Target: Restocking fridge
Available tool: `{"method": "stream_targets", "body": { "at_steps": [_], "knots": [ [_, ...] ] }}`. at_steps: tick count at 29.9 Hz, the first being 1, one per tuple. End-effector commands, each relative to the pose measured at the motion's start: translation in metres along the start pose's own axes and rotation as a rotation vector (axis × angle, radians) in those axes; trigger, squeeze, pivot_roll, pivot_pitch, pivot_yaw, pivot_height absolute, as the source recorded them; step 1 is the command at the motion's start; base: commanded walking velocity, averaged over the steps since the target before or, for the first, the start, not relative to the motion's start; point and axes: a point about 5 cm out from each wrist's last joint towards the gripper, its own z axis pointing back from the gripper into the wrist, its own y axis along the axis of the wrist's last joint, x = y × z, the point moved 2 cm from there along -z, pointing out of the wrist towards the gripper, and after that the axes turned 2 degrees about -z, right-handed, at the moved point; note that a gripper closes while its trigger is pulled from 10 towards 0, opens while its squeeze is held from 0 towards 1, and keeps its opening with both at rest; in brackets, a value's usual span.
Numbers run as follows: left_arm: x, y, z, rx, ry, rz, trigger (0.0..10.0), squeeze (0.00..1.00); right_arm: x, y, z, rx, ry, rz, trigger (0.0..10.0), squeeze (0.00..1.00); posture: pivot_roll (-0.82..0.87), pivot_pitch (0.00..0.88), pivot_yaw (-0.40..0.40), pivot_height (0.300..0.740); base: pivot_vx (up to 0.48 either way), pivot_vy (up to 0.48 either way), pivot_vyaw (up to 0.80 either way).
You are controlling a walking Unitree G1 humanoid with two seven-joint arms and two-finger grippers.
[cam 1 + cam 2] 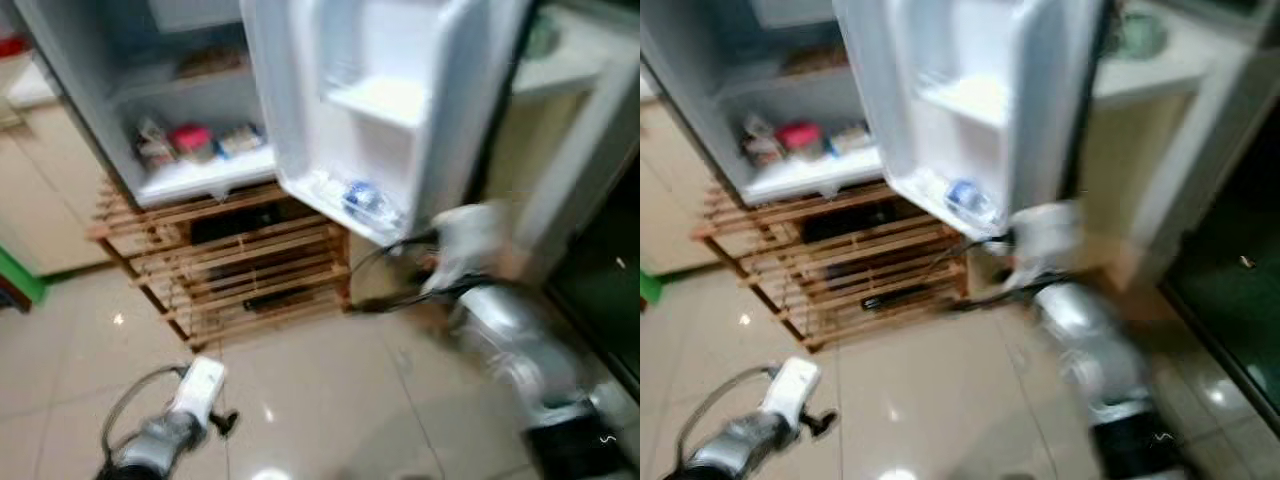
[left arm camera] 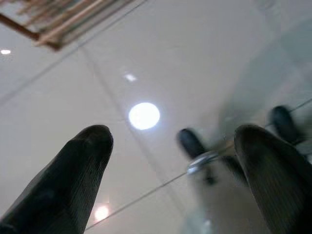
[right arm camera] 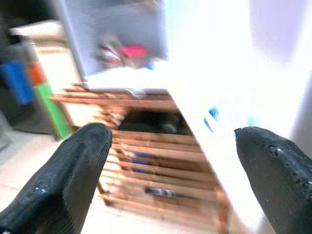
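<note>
Glossy pale tiles make up the floor (image 1: 330, 400) in front of the fridge (image 1: 140, 110), which stands raised on a slatted wooden rack (image 1: 230, 265) with its door (image 1: 380, 100) swung wide toward the robot. Taking the fridge as the landmark: its lowest shelf holds a few small packages, one of them red-topped (image 1: 192, 137), and the bottom bin of its door carries what looks like a clear water bottle with a blue label (image 1: 365, 202), though the blur leaves that uncertain. Such a bottle would likely be light if small, smooth and a little slippery, firm enough to pinch around its middle; the packs on the shelf are probably soft and should be taken by their sides. The door itself is stiff and heavy-swinging, best pushed on its outer edge. The right tool (image 3: 170, 146) is raised just below and in front of the fridge door's lower corner, its two black fingers (image 3: 73, 170) spread wide with nothing between them, pointing at the rack and the door's lower bin. The left tool (image 2: 175, 156) hangs low over the floor, well short of the fridge, likewise spread and empty. No item to restock is in either tool.
</note>
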Motion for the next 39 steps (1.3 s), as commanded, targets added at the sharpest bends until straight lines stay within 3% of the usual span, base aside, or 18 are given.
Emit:
{"method": "stream_targets", "body": {
  "at_steps": [1, 4, 6, 8, 12, 20, 24, 29, 32, 35, 36, 37, 39],
  "knots": [
    [-0.02, -0.009, 0.006, -0.025, 0.053, -0.002, 10.0, 0.0, 0.007, 0.02, 0.003, 0.062, -0.012, 0.027, 10.0, 0.0, -0.24, 0.0, 0.111, 0.74, 0.0, 0.0, 0.0],
    [-0.021, -0.011, 0.007, -0.032, 0.058, 0.002, 10.0, 0.0, 0.002, 0.026, 0.001, 0.075, 0.019, 0.029, 10.0, 0.0, -0.24, 0.0, 0.107, 0.74, 0.0, 0.0, 0.0],
    [-0.02, -0.024, 0.004, -0.098, 0.041, -0.03, 10.0, 0.0, -0.031, 0.049, 0.022, 0.094, 0.226, -0.078, 10.0, 0.0, -0.23, 0.0, 0.099, 0.74, 0.0, 0.0, 0.0],
    [-0.02, -0.026, 0.003, -0.11, 0.039, -0.036, 10.0, 0.0, -0.034, 0.05, 0.026, 0.087, 0.244, -0.086, 10.0, 0.0, -0.23, 0.0, 0.099, 0.74, 0.0, 0.0, 0.0],
    [-0.018, -0.037, 0.004, -0.153, 0.034, -0.025, 10.0, 0.0, -0.032, 0.025, 0.047, -0.05, 0.294, -0.061, 10.0, 0.0, -0.24, 0.0, 0.097, 0.74, 0.0, 0.0, 0.0],
    [-0.017, -0.038, 0.003, -0.157, 0.021, -0.015, 10.0, 0.0, -0.04, -0.002, 0.074, -0.196, 0.323, -0.103, 10.0, 0.0, -0.25, 0.003, 0.096, 0.74, 0.0, 0.0, 0.0],
    [-0.018, -0.036, 0.003, -0.144, 0.019, -0.018, 10.0, 0.0, 0.002, -0.046, 0.095, -0.454, 0.128, -0.035, 10.0, 0.0, -0.26, 0.002, 0.1, 0.74, 0.0, 0.0, 0.0],
    [-0.017, -0.035, 0.003, -0.141, 0.018, -0.017, 10.0, 0.0, 0.018, -0.064, 0.11, -0.572, 0.072, 0.015, 10.0, 0.0, -0.27, 0.0, 0.106, 0.74, 0.0, 0.0, 0.0],
    [-0.018, -0.033, 0.002, -0.14, 0.014, -0.003, 10.0, 0.0, 0.039, -0.083, 0.14, -0.739, 0.032, 0.088, 10.0, 0.0, -0.28, 0.0, 0.122, 0.74, 0.0, 0.0, 0.0],
    [-0.018, -0.031, 0.002, -0.139, 0.013, 0.004, 10.0, 0.0, 0.056, -0.088, 0.145, -0.774, -0.038, 0.127, 10.0, 0.0, -0.29, 0.0, 0.132, 0.74, 0.0, 0.0, 0.0],
    [-0.018, -0.029, 0.001, -0.133, 0.012, 0.007, 10.0, 0.0, 0.091, -0.083, 0.142, -0.757, -0.245, 0.204, 10.0, 0.0, -0.3, 0.0, 0.141, 0.74, 0.0, 0.0, 0.0],
    [-0.018, -0.029, 0.001, -0.133, 0.012, 0.007, 10.0, 0.0, 0.091, -0.083, 0.142, -0.757, -0.245, 0.204, 10.0, 0.0, -0.3, 0.0, 0.141, 0.74, 0.0, 0.0, 0.0],
    [-0.017, -0.025, 0.0, -0.127, 0.01, 0.006, 10.0, 0.0, 0.119, -0.071, 0.136, -0.709, -0.418, 0.254, 10.0, 0.0, -0.31, 0.0, 0.158, 0.74, 0.0, 0.0, 0.0]
  ]
}}
